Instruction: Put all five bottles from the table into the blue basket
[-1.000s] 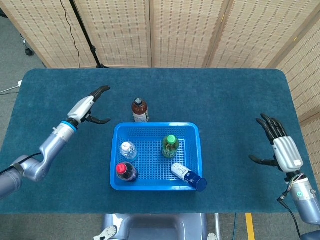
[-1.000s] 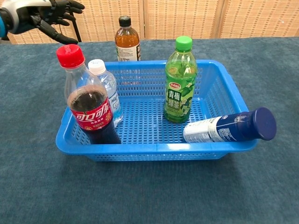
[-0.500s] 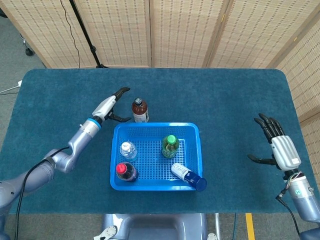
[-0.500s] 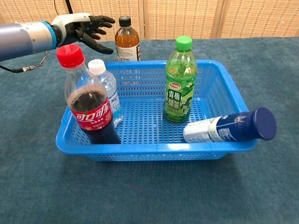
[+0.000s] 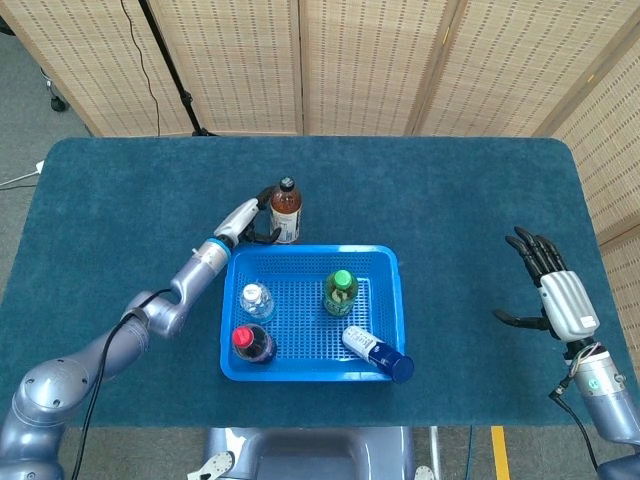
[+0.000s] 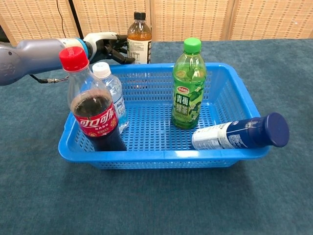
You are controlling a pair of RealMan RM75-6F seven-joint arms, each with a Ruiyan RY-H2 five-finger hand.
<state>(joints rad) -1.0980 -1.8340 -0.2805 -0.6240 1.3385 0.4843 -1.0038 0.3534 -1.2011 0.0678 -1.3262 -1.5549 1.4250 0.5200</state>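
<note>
A brown tea bottle [image 5: 286,212] [image 6: 139,41] with a black cap stands upright just behind the blue basket's [image 5: 310,250] [image 6: 161,156] far left corner. My left hand [image 5: 248,218] [image 6: 110,46] grips it from the left, fingers wrapped around its body. Inside the basket stand a red-capped cola bottle [image 5: 252,343] [image 6: 93,112], a small water bottle [image 5: 256,299] [image 6: 113,93] and a green tea bottle [image 5: 340,292] [image 6: 188,88]. A dark blue bottle [image 5: 375,352] [image 6: 239,134] lies tilted over the front right rim. My right hand [image 5: 555,295] hovers open far right, holding nothing.
Teal cloth covers the table [image 5: 450,200]. Bamboo screens [image 5: 350,60] stand behind it, with a black stand leg [image 5: 185,95] at the back left. The right hand is near the table's right edge.
My left hand moved right and closed around the brown bottle. The bottle has shifted slightly up and to the right. The right hand barely moved.
</note>
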